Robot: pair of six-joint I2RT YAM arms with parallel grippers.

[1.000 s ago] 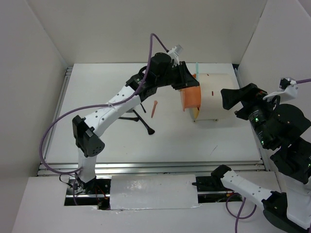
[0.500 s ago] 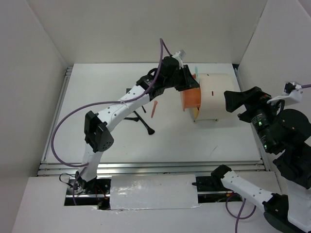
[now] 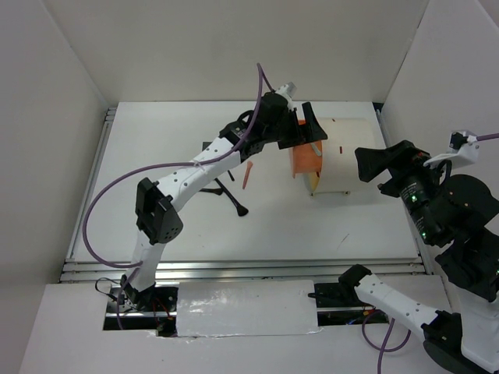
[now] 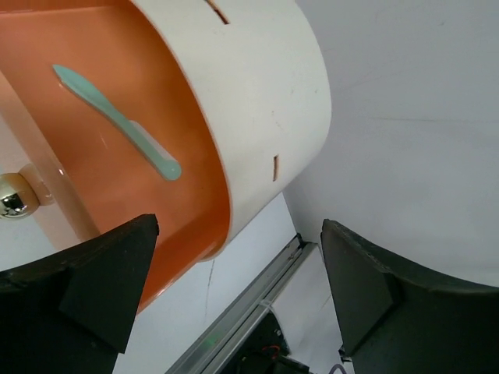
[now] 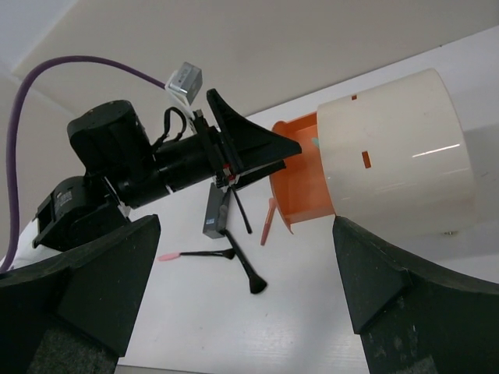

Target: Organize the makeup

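Hidden in top view: the left arm covers most of the loose makeup at frame centre-left. Only the orange-pink stick (image 3: 248, 175) and one black brush (image 3: 232, 199) show clearly there.
Cut off in left wrist view: the cream drum box (image 4: 265, 101) runs out of frame at the top and left. A gold knob (image 4: 14, 204) sits at the left edge.
Hard to make out: the thin black sticks under the arm overlap and cannot be counted.
Left gripper (image 4: 238, 234): released, fingers spread wide at the box's open orange face, nothing between them.
Right gripper (image 5: 245, 226): released, holding nothing, well apart from the box at the right of the top view.
Mint-green spatula (image 4: 117, 121): slim, pale teal, lying diagonally against the orange inner wall.
Dark grey tube (image 5: 214, 210): rectangular, on the table left of the box.
Pink-tipped applicator (image 5: 195, 254): black shaft, pink end, lower left of the tube.
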